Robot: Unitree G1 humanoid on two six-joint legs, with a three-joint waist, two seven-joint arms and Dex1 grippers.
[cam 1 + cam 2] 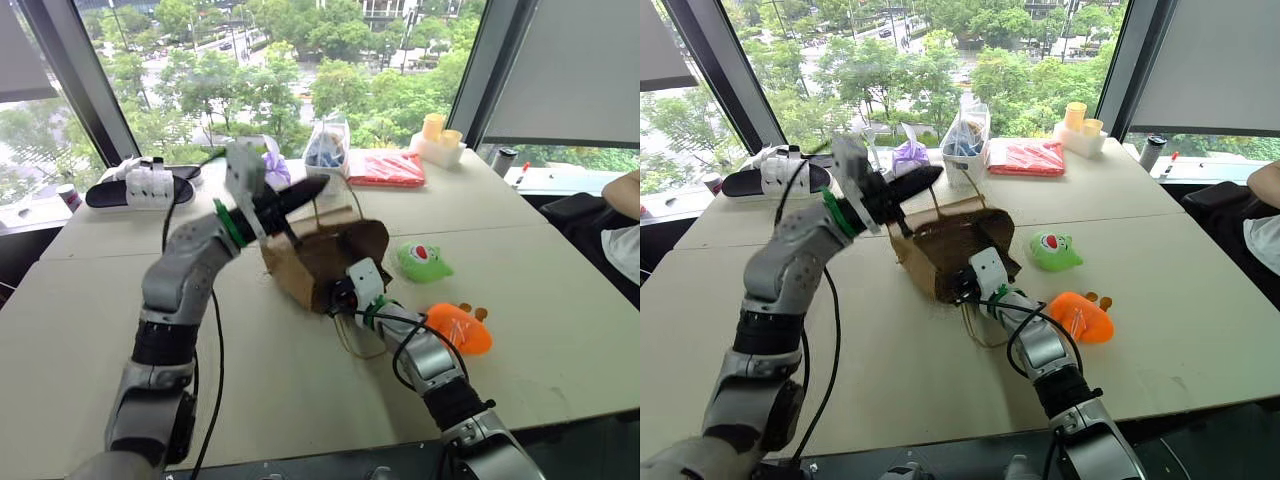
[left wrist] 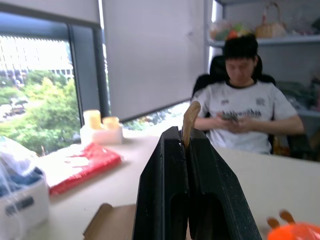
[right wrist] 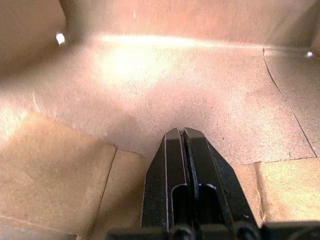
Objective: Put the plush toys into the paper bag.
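The brown paper bag lies tipped on the table, its mouth facing me. My left gripper is raised above it, shut on the bag's tan loop handle. The right gripper is shut with nothing in it and reaches inside the bag, whose brown walls surround it. To the right of the bag, the light green plush toy with a red mouth rests on the table. The orange plush toy lies nearer to me, beside my right forearm.
At the back of the table stand a clear plastic bag of blue items, a purple bundle, a red packet, yellow cups and a black slide sandal. A person sits at the table's right side.
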